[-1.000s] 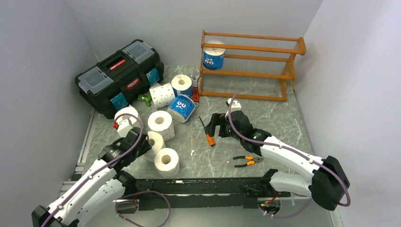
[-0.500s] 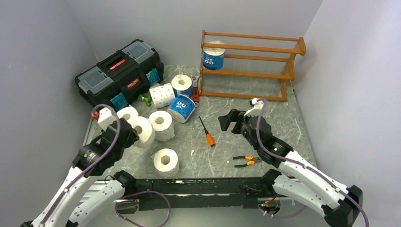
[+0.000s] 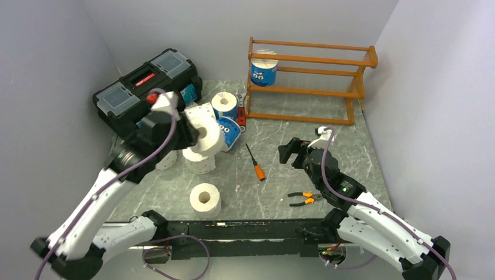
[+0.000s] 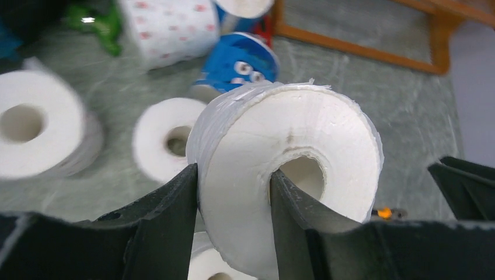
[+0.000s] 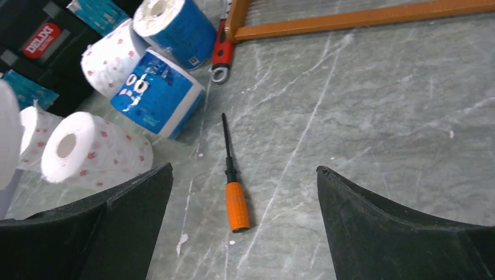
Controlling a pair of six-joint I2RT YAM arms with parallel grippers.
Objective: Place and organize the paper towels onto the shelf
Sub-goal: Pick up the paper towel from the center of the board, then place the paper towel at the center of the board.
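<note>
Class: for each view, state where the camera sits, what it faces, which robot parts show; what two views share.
Top external: above, behind the robot, facing the shelf; left arm, right arm show.
Left wrist: behind the left gripper, facing the white roll it grips; fingers show.
Right wrist: behind the open right gripper, facing the table; fingers show.
Shared: top and right wrist both show the screwdriver.

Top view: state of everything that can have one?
left fingers, shut on a white roll, one finger in its core
right fingers, open, empty
toolbox, lid closed
shelf, holds one blue roll
screwdriver, lying flat on the table
</note>
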